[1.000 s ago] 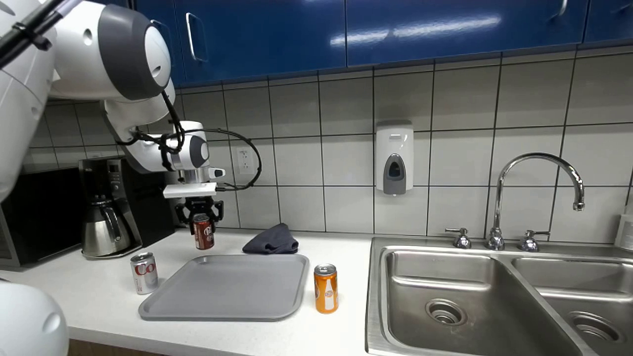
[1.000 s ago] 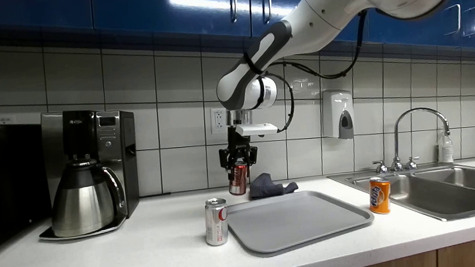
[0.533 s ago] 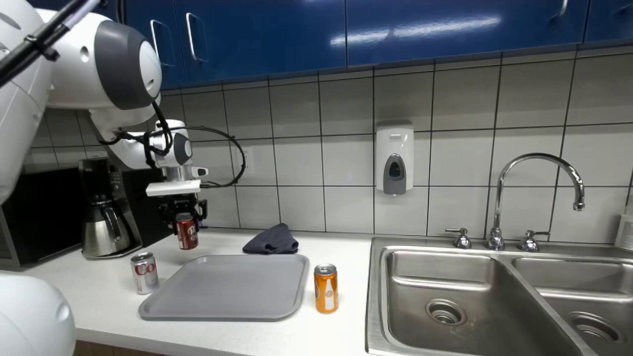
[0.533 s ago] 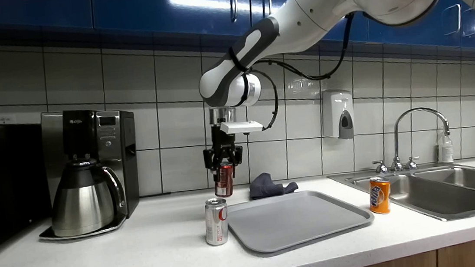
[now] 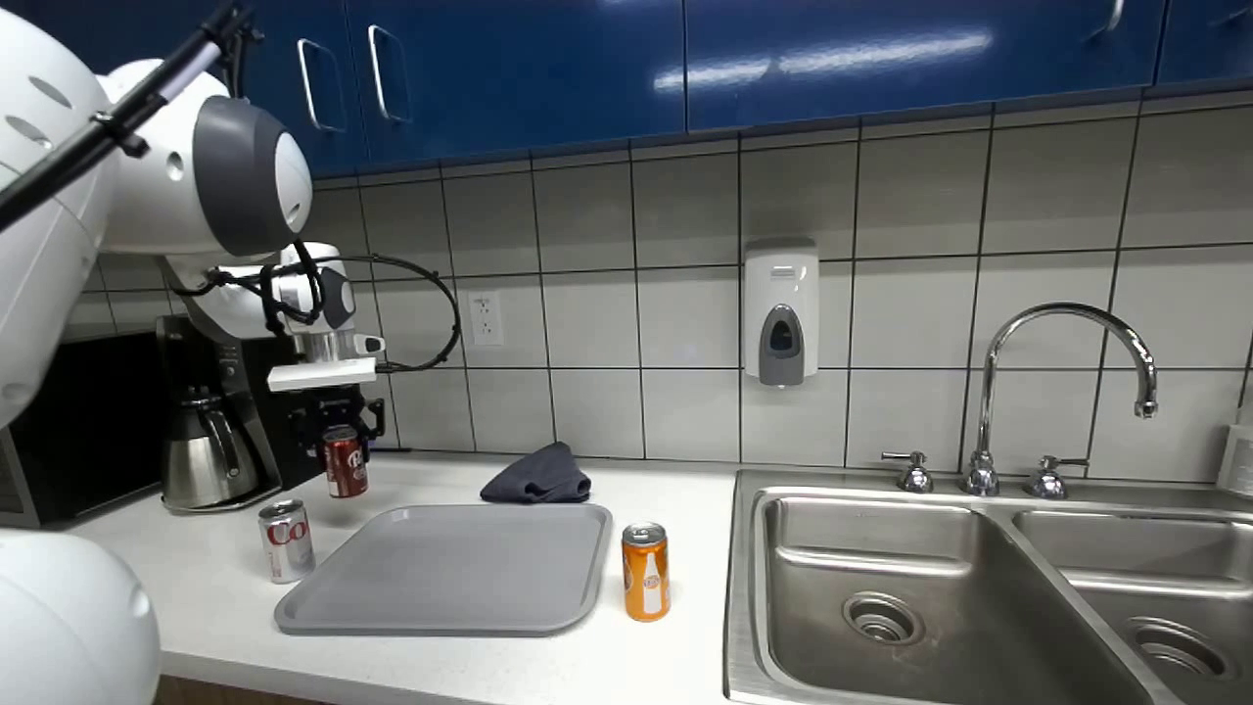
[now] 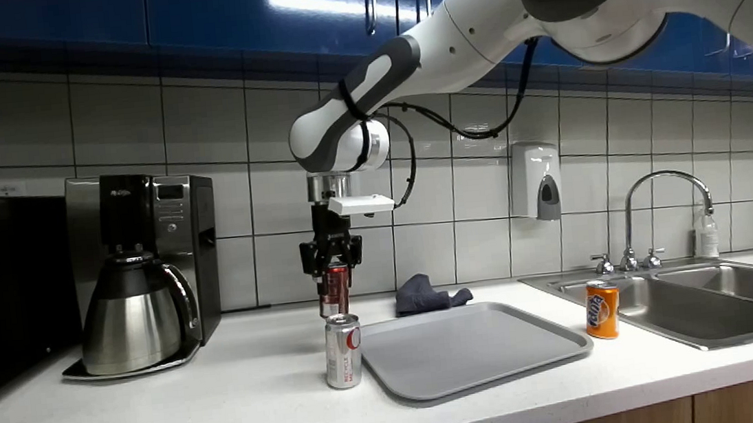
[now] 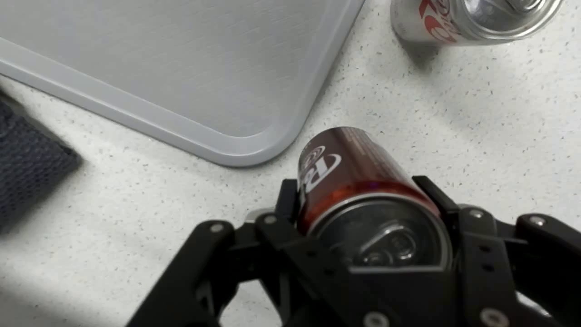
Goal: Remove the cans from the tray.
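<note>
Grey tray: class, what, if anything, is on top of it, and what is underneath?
Nothing is on the grey tray; its bare surface shows in both exterior views. It rests on the white countertop, visible around its edges; the area it covers cannot be seen.

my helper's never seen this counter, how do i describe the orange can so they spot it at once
Find the steel sink, then the grey tray on the counter. The orange can stands upright between them. Its colour sets it apart: the silver can stands beyond the tray's opposite edge, the red-brown can is held in the claw.
</note>
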`<state>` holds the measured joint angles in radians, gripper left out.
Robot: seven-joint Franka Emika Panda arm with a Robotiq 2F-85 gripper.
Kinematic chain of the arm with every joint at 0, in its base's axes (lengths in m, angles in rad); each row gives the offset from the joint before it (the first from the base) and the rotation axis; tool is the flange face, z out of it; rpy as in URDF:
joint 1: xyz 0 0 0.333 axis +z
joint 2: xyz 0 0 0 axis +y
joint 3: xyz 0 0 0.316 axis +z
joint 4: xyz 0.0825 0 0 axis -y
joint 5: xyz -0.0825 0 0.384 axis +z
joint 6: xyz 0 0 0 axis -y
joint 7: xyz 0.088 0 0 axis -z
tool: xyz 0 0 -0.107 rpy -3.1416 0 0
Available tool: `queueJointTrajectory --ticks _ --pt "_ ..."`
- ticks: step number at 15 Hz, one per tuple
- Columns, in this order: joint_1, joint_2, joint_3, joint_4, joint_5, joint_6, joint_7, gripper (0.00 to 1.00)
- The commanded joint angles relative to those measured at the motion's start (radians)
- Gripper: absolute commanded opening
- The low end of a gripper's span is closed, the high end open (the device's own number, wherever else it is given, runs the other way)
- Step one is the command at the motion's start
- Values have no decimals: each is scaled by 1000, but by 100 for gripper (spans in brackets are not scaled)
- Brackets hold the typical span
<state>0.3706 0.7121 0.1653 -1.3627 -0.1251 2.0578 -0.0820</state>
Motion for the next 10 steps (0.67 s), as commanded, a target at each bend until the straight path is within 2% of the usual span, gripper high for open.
queueJointTrajectory --ticks 1,10 --pt "5 56 21 96 -6 -57 -51 39" --pt "7 142 53 147 6 -80 -134 39"
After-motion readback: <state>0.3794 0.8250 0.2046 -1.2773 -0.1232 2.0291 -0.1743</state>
